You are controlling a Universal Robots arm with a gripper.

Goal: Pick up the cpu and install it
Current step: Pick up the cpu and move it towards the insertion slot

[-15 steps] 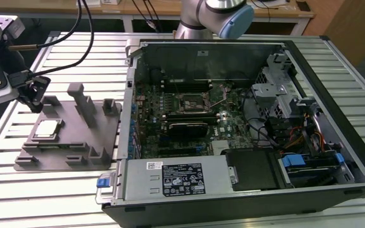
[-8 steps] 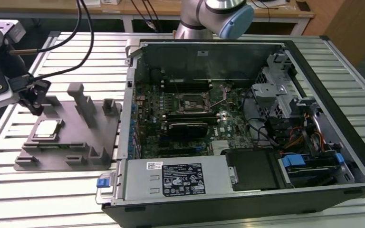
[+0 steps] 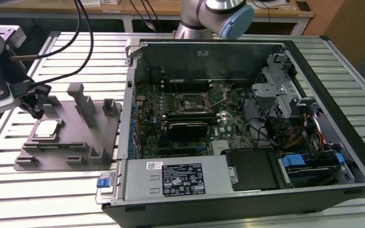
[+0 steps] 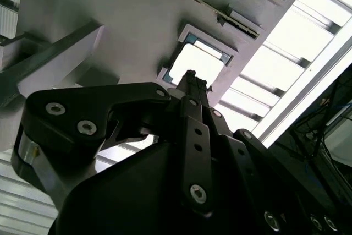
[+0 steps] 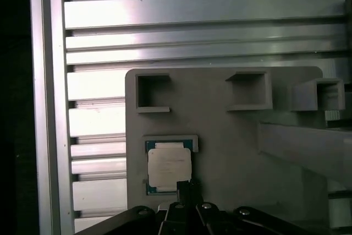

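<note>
Slatted table [image 3: 43, 199], exterior view lower left: grey fixture [image 3: 68, 142] held cpu [image 3: 47, 129]; gripper [image 3: 35, 113], pinched narrow and empty, hung close over it

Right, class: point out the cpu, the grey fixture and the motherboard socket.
cpu [image 5: 169, 168], first wrist view, middle of metal top.
grey fixture [image 5: 231, 152], first wrist view, bare flat base.
motherboard socket [image 3: 194, 100], exterior view, its centre.

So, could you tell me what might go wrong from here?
The small silvery square cpu sits in a recess of the grey plastic fixture; an off-centre grasp by the black gripper could tilt or jam it. The fixture's tall grey posts stand close by, so the arm might clip them.
</note>
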